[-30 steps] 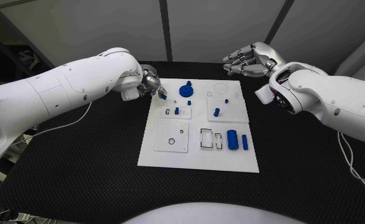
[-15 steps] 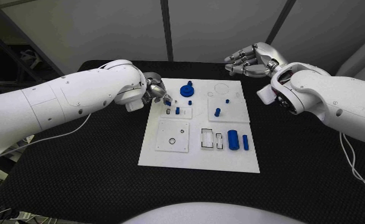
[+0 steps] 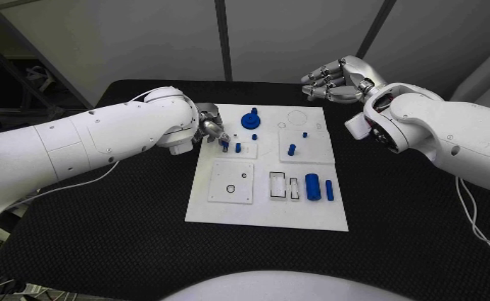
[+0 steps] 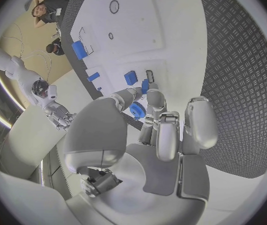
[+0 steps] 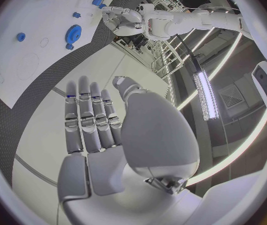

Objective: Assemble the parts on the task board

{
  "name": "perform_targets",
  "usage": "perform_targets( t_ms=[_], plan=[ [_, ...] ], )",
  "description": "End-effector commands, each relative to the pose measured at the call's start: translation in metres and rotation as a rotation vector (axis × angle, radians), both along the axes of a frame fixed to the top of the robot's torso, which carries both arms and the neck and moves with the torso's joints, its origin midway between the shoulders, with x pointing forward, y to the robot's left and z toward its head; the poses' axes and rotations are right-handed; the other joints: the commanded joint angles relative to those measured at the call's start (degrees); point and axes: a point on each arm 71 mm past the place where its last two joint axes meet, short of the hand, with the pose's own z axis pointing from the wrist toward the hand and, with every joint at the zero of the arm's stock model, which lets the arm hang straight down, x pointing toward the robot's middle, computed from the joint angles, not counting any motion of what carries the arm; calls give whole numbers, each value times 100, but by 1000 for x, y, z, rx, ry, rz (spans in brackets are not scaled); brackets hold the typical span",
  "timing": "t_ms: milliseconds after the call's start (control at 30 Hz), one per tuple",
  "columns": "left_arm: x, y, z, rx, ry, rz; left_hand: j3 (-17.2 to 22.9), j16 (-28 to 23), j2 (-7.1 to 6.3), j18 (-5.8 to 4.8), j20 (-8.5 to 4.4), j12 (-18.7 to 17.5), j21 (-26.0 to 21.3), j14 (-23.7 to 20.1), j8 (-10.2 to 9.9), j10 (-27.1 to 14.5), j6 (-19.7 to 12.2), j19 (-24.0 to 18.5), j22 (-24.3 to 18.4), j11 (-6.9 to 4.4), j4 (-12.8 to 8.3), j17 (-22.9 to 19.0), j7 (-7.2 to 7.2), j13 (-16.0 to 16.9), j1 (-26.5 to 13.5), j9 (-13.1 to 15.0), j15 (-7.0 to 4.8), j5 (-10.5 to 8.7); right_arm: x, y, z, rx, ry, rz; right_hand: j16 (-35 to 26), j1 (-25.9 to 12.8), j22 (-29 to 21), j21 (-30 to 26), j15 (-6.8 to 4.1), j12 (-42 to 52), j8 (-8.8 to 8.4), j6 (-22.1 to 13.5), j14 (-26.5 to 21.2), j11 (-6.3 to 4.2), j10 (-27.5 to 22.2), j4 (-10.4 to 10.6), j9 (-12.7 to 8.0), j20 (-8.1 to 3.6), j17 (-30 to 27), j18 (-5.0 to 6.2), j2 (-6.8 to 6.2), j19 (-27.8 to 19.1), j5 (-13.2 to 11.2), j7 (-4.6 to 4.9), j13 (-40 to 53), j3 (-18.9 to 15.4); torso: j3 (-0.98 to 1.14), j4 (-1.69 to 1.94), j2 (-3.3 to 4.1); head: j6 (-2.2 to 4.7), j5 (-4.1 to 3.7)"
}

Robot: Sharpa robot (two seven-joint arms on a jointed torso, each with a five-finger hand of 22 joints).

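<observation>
Head view: the flat white task board (image 3: 268,209) lies mid-desk (image 3: 122,230), carrying small blue plastic parts. The left hand (image 3: 212,129) pinches a small blue part (image 3: 224,144) over the board's left edge. The right hand (image 3: 337,81) hovers beyond its far corner, fingers curled around nothing.

From my left wrist I see my left hand (image 4: 155,130) over the white board (image 4: 140,30), its fingers (image 4: 151,101) pinching a small blue piece (image 4: 144,86). Just beyond sits a blue block (image 4: 130,77); a larger blue block (image 4: 79,49) lies farther along. The dark textured surface (image 4: 240,75) flanks the board.
</observation>
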Motion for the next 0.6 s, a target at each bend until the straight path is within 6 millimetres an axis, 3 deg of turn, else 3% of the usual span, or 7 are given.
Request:
perform_targets(
  t_ms=[33, 600],
  plan=[
    [0, -1, 0, 49, -9, -34, 770, 25, 18, 14, 10, 34, 40, 521, 28, 179, -10, 42, 5, -139, -725, 1169, -36, 4, -24, 15, -43, 31, 0, 1, 1, 1, -3, 9, -34, -52, -9, -29, 33, -35, -32, -20, 5, 20, -13, 1, 3, 34, -9, 17, 8, 18, 19, 24, -6, 34, -3, 1, 3, 0, 3],
    [-6, -4, -6, 99, 25, -88, 822, 23, -3, 13, 5, 49, 41, 520, 65, 197, -10, 45, 12, -144, -750, 1166, -42, 32, -60, 39, -47, 47, 0, 1, 1, 0, -2, 11, -41, -62, -15, -38, 35, -36, -33, -24, 4, 22, -17, 3, 3, 36, -10, 17, 2, 19, 30, 25, -10, 33, -3, 3, -1, -13, 8]
  ],
)
